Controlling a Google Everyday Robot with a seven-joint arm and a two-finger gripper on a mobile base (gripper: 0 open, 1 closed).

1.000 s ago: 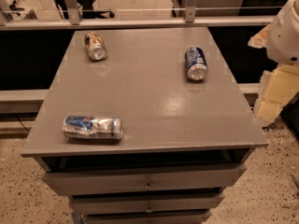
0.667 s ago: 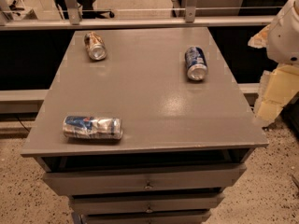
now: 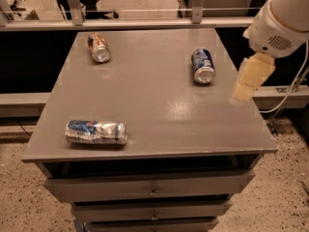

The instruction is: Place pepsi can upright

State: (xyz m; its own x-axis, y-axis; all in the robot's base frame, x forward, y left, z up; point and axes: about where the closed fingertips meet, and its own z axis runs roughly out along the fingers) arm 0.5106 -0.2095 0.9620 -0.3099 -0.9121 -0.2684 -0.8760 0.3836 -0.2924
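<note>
The pepsi can [image 3: 203, 65], dark blue with a silver top, lies on its side on the grey table [image 3: 154, 105] at the back right, its top end towards the front. My gripper [image 3: 249, 80] hangs at the table's right edge, to the right of the can and a little nearer the front, apart from it. Its cream fingers [image 3: 253, 74] point downwards. It holds nothing that I can see.
A dented blue-and-silver can [image 3: 96, 132] lies on its side at the front left. A brown-orange and silver can [image 3: 99, 47] lies at the back left. Drawers [image 3: 149, 190] sit under the tabletop. A rail [image 3: 145, 23] runs behind the table.
The arm and gripper have shifted left, closer over the table's right edge. The cans have not moved.
</note>
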